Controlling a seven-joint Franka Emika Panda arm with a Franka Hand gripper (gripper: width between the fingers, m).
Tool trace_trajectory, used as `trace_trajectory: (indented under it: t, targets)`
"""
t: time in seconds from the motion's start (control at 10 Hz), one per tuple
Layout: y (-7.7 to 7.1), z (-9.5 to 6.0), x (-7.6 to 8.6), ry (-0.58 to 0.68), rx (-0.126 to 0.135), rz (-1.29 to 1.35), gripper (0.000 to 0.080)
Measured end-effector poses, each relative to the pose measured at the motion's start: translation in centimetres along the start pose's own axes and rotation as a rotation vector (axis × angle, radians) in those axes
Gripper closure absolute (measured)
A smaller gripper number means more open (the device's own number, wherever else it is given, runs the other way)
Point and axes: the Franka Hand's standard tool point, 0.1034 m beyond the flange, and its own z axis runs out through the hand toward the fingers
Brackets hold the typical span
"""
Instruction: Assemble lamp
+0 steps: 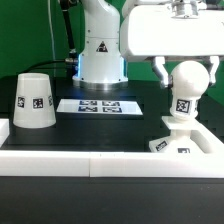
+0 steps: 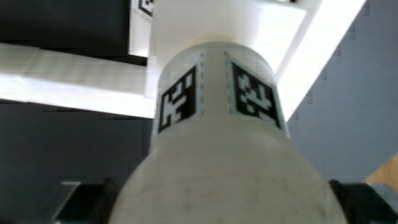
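Observation:
The white ball bulb [image 1: 183, 100] stands upright at the exterior view's right, and its lower stem meets the top of the small flat base block [image 1: 171, 144]. My gripper [image 1: 186, 78] comes down from above and is shut on the bulb's round top, one finger on each side. In the wrist view the bulb [image 2: 214, 110] fills the middle with two tags showing. The dark fingers [image 2: 82, 200] flank it, and the base [image 2: 222, 22] lies beyond its far end. The tapered shade [image 1: 35, 100] stands alone at the exterior view's left.
The marker board [image 1: 100, 105] lies on the black table in front of the robot's pedestal [image 1: 101, 55]. A white raised wall [image 1: 90, 160] runs along the front and turns up the right side [image 1: 205, 135], close to the base.

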Motion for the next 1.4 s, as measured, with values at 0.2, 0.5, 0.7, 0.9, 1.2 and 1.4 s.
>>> trace_trajectory:
  t: [0.2, 0.5, 0.7, 0.9, 1.2, 1.4]
  targets:
    - [-0.3, -0.4, -0.7, 0.065, -0.016, -0.008, 0.022]
    - [-0.3, -0.4, -0.8, 0.076, -0.019, -0.009, 0.0166]
    - [-0.3, -0.4, -0.8, 0.075, -0.019, -0.009, 0.0112]
    - [-0.2, -0.4, -0.8, 0.075, -0.02, -0.009, 0.0103]
    - [0.1, -1.3, -0.5, 0.064, -0.02, -0.012, 0.0101]
    - [0.4, -1.9, -0.2, 0.043, -0.017, -0.013, 0.0101]
